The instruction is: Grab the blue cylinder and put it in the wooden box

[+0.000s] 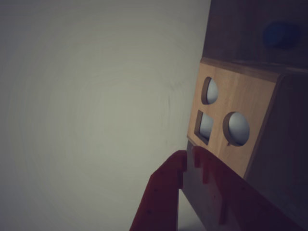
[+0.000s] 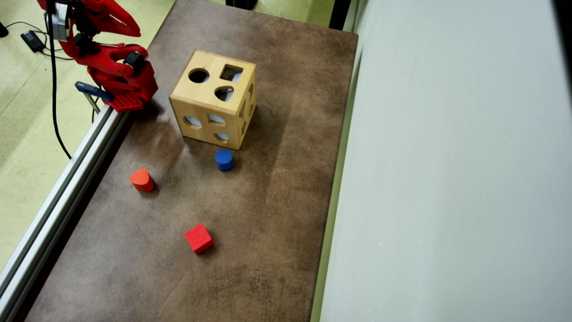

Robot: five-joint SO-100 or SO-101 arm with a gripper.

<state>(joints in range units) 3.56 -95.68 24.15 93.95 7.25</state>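
The blue cylinder (image 2: 224, 159) stands upright on the brown table, just in front of the wooden box (image 2: 213, 98), a short gap between them. The box shows round, square and rounded holes in its top and sides. My red arm (image 2: 120, 76) is folded at the table's top left corner, left of the box and far from the cylinder. In the wrist view my gripper (image 1: 190, 154) is at the bottom, shut with nothing held, its tips in front of the box (image 1: 236, 120). The cylinder (image 1: 279, 34) is a blurred blue spot at the top right.
A red-orange rounded block (image 2: 141, 180) and a red cube (image 2: 199, 238) lie on the table (image 2: 277, 214) nearer the front. An aluminium rail (image 2: 67, 179) runs along the left edge. A pale grey panel (image 2: 447, 179) borders the right side.
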